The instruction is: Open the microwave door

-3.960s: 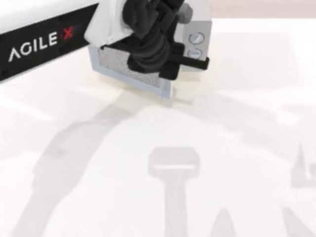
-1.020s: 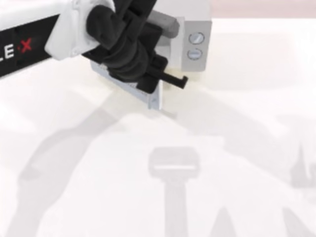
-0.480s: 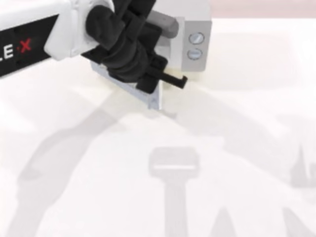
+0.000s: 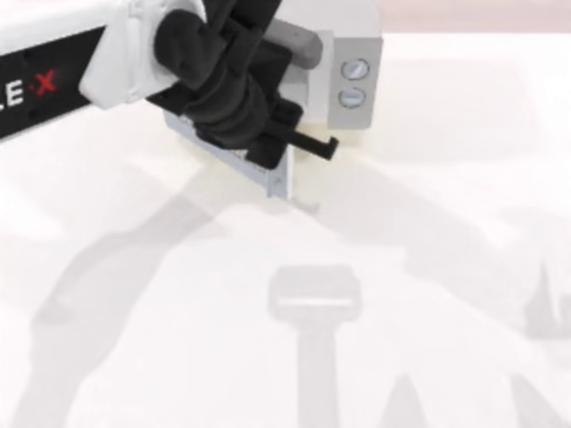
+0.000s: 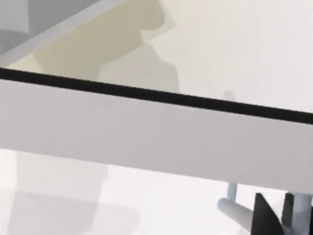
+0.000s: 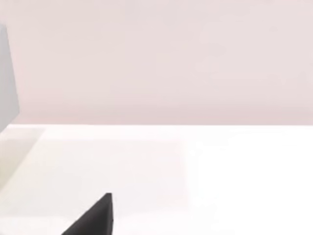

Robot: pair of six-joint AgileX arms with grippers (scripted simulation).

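the microwave (image 4: 352, 67) sits at the top centre of the top view, on the far part of the white table (image 4: 428, 267). its knob panel faces the camera, with two round silver knobs (image 4: 354, 83) stacked one above the other. the microwave door (image 4: 272, 174) is swung partly open: it slants away from the cabinet toward the lower right, its free edge with the thin handle strip showing just below the black wrist, apart from the knob panel. a strip of the pale interior (image 4: 312, 94) shows between the door and the knob panel.

the left arm reaches in from the upper left of the frame, its black link with the agilex lettering crossing over the top of the microwave. the left gripper (image 4: 308, 147) is at the door's free edge. one black finger (image 4: 319, 146) sticks out to the right past the door edge; the other is hidden behind the wrist, so whether the grip is clenched on the door or released cannot be told. the left wrist view shows a long grey panel with a dark edge (image 5: 146, 127) stretching across the frame, very near the camera.

the right arm does not show in the top view. in the right wrist view a black fingertip (image 6: 95, 218) shows at the lower left, over bare table.
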